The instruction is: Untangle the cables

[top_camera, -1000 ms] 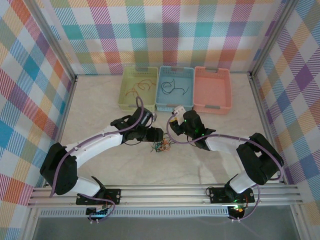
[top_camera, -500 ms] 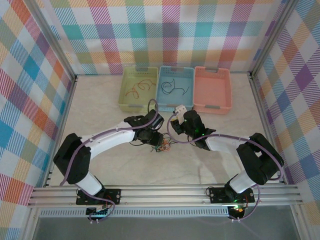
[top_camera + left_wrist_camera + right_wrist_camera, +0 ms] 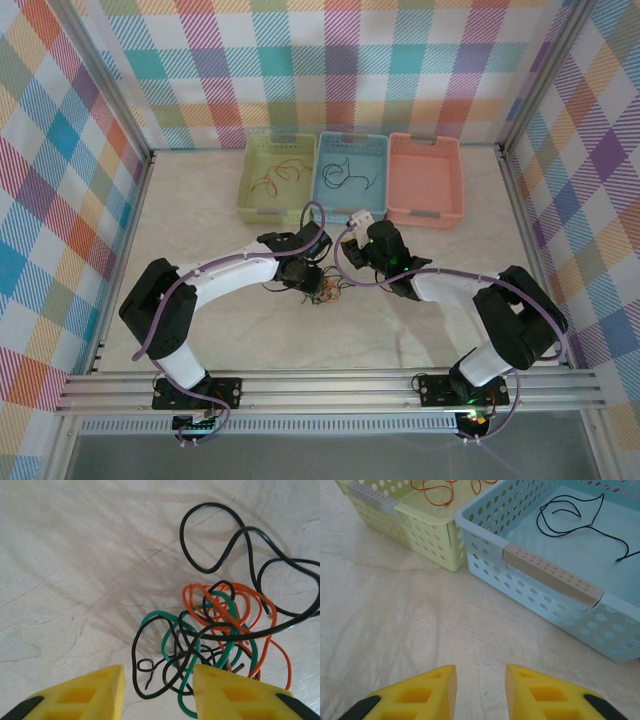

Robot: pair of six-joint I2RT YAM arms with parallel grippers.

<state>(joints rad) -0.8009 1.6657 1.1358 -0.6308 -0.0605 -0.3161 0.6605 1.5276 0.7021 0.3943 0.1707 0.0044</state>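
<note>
Pale marbled table [image 3: 200,230], plaid walls. Top view: cables [image 3: 326,292] lie tangled mid-table, near the green basket [image 3: 250,205] and blue basket [image 3: 322,205].

Left wrist: left gripper [image 3: 157,672] is released, its fingers apart and straddling the near edge of the black, green and orange knot.

Right wrist: right gripper [image 3: 480,672] is released and empty over bare table, facing both baskets. An orange strand [image 3: 432,490] lies in the green one, a black strand [image 3: 570,515] in the blue.
</note>
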